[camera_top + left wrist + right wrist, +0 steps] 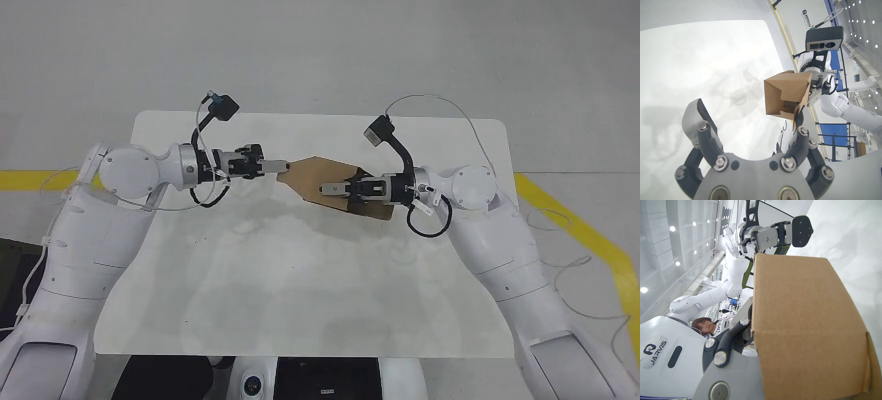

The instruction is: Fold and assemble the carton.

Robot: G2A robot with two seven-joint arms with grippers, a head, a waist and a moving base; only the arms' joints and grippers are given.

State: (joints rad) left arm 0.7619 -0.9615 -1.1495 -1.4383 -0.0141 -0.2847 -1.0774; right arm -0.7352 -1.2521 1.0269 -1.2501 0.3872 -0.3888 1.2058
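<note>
Brown carton (322, 170) in right gripper (332, 188), left gripper (278, 165) alongside.

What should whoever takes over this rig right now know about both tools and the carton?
Left tool: open, gripping nothing, right at the open end of the carton.
Right tool: shut on a carton wall, holding it over the table.
Done: the carton is opened out into a box shape.
Left: the flaps at the end facing the left tool are not yet folded in; closing them is probably the next step.
</note>
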